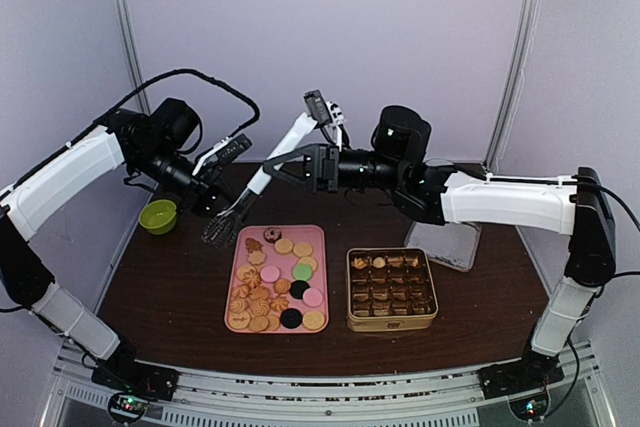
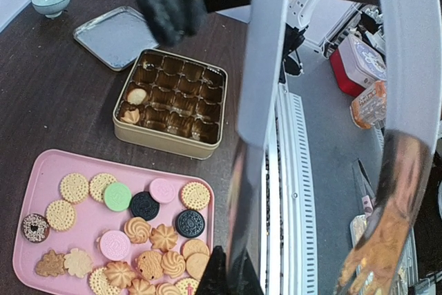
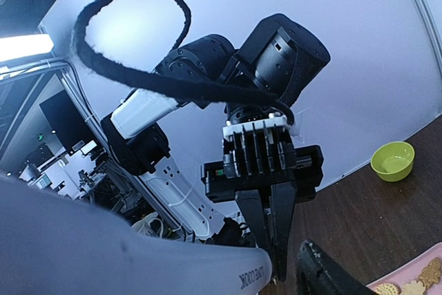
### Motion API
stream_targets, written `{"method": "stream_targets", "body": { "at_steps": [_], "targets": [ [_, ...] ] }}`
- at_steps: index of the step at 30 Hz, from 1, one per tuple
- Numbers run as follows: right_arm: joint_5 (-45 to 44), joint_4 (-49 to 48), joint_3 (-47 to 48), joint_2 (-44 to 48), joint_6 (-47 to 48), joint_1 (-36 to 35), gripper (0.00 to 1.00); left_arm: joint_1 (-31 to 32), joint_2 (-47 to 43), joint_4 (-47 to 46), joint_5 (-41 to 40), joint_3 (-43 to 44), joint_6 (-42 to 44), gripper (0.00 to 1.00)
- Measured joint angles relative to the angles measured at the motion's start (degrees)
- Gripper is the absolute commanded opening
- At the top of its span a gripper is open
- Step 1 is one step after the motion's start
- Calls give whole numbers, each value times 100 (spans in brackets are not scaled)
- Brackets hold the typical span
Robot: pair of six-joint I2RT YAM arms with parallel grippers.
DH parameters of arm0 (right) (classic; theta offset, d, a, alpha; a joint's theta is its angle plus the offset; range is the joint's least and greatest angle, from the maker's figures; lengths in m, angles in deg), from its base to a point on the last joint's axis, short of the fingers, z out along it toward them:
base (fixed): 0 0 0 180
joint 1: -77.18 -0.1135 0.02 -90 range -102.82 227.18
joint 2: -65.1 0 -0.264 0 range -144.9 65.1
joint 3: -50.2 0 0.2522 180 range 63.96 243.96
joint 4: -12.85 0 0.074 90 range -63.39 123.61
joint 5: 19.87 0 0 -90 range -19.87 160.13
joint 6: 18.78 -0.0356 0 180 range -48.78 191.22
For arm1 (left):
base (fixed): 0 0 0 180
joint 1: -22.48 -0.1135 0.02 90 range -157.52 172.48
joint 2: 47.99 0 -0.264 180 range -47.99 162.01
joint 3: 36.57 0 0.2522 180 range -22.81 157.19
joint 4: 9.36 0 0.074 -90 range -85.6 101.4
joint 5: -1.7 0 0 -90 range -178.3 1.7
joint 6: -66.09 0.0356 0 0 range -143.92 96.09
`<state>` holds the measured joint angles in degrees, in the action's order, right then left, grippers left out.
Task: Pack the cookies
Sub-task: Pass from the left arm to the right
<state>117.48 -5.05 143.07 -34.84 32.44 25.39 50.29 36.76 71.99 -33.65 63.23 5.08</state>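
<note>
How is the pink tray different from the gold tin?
The pink tray is flat and open; the gold tin is deeper, split into little compartments. The tray is crowded with cookies; the tin holds only a couple. Both sit side by side on the dark table.

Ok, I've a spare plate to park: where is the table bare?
Bare brown table left of the pink rectangular tray, up to the small green bowl, and right of the gold square tin. Crowded behind the tray, under the metal tongs.
</note>
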Motion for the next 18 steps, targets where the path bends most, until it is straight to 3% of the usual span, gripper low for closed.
{"method": "stream_targets", "body": {
  "at_steps": [10,18],
  "targets": [
    [168,280,13,321,302,109,73,0,0,138,-120,-63,-17,0],
    [603,1209,363,319,667,109,73,4,-2,157,-133,-66,-17,0]
  ]
}}
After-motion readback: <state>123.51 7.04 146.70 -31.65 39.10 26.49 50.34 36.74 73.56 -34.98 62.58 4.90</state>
